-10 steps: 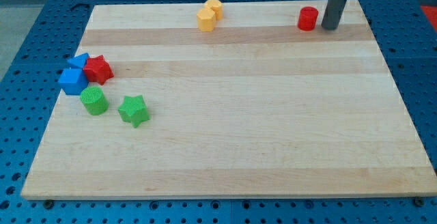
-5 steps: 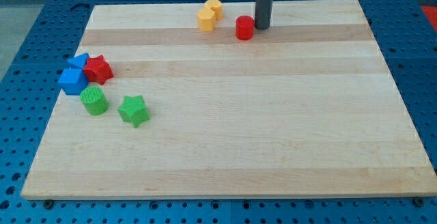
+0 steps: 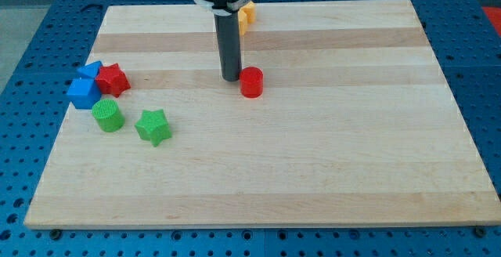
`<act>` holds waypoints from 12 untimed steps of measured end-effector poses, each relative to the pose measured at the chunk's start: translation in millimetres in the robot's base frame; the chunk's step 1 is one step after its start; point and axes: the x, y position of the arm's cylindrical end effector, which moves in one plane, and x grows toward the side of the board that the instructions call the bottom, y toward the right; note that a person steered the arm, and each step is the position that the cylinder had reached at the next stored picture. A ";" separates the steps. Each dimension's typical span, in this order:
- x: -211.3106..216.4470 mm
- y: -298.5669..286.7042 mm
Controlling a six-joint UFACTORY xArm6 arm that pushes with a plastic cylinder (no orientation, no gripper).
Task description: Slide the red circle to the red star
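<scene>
Rod upright, my tip [image 3: 231, 78] on wooden board [image 3: 313, 163], just left of red circle [image 3: 251, 82], possibly touching; grips nothing. Red star [image 3: 113, 79] well apart, view's left, against blue blocks [image 3: 84, 88].

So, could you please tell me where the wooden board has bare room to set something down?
The whole stretch to the view's right of the red circle block and my tip is bare, as is the view's bottom below the green star block. The view's left is crowded: red star block, two blue blocks, green circle block.
</scene>
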 end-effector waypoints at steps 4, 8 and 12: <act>29.9 0.4; 89.8 26.2; 57.7 32.3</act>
